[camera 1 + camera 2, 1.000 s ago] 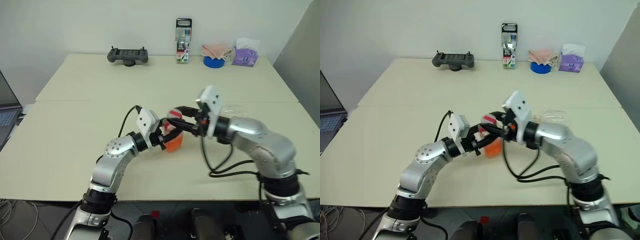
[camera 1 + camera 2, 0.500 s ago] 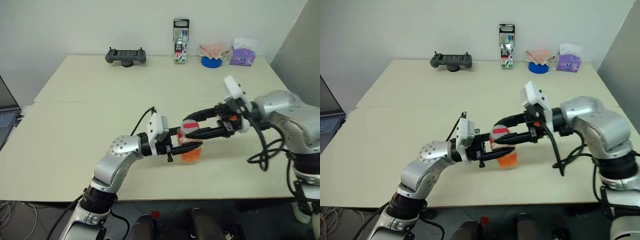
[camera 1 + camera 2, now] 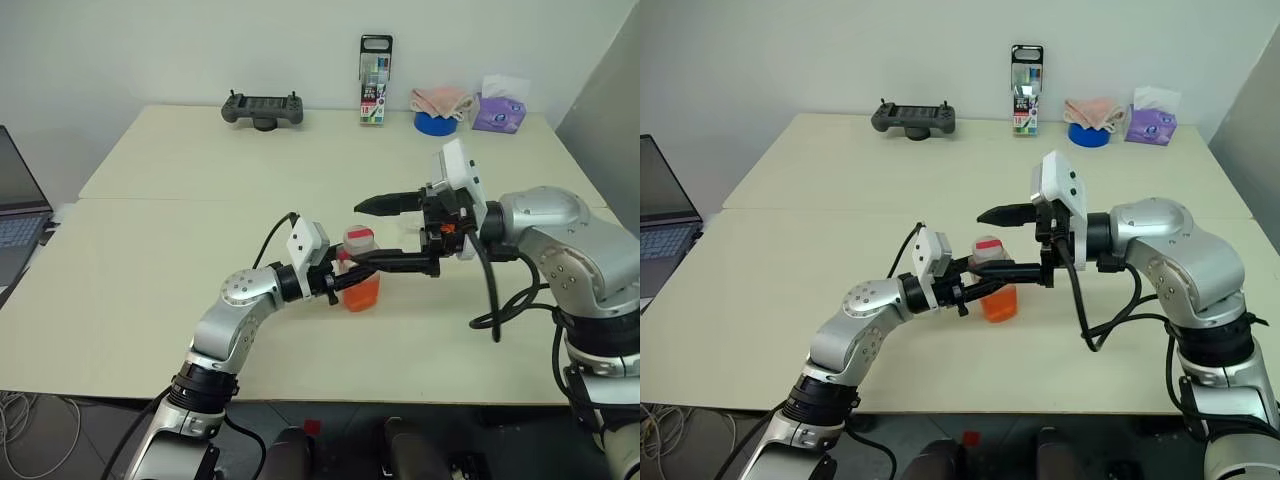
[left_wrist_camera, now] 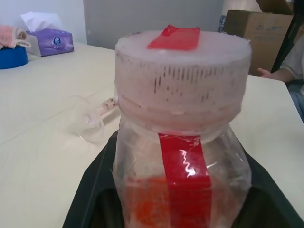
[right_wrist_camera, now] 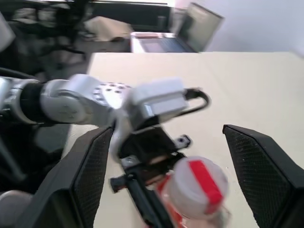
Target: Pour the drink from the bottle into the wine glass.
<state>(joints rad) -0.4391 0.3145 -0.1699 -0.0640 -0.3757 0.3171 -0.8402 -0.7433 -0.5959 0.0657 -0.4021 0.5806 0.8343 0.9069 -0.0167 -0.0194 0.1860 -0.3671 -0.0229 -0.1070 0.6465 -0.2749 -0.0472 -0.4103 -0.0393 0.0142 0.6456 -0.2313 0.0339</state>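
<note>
The bottle (image 3: pixel 358 268) is held up off the table in front of me, its red-and-white cap (image 3: pixel 358 240) on. The orange-red drink (image 3: pixel 362 293) fills its lower part. My left gripper (image 3: pixel 340 280) is shut on the bottle's body from the left; in the left wrist view its black fingers (image 4: pixel 95 199) flank the bottle (image 4: pixel 183 156). My right gripper (image 3: pixel 356 237) reaches in from the right and is open, one finger above the cap and one beside it, not touching. The wine glass (image 4: pixel 89 124) shows faintly beyond the bottle; whether it stands upright I cannot tell.
Along the table's far edge sit a black controller (image 3: pixel 260 108), a marker pack (image 3: pixel 374 80), a blue roll with pink cloth (image 3: pixel 436 118) and a purple tissue pack (image 3: pixel 498 114). A laptop (image 3: pixel 15 215) sits at the left. A person's hand (image 4: pixel 270 73) rests past the table.
My right gripper's fingers have spread wide apart from around the cap. The left gripper keeps its hold on the bottle. The camera view has shifted.
</note>
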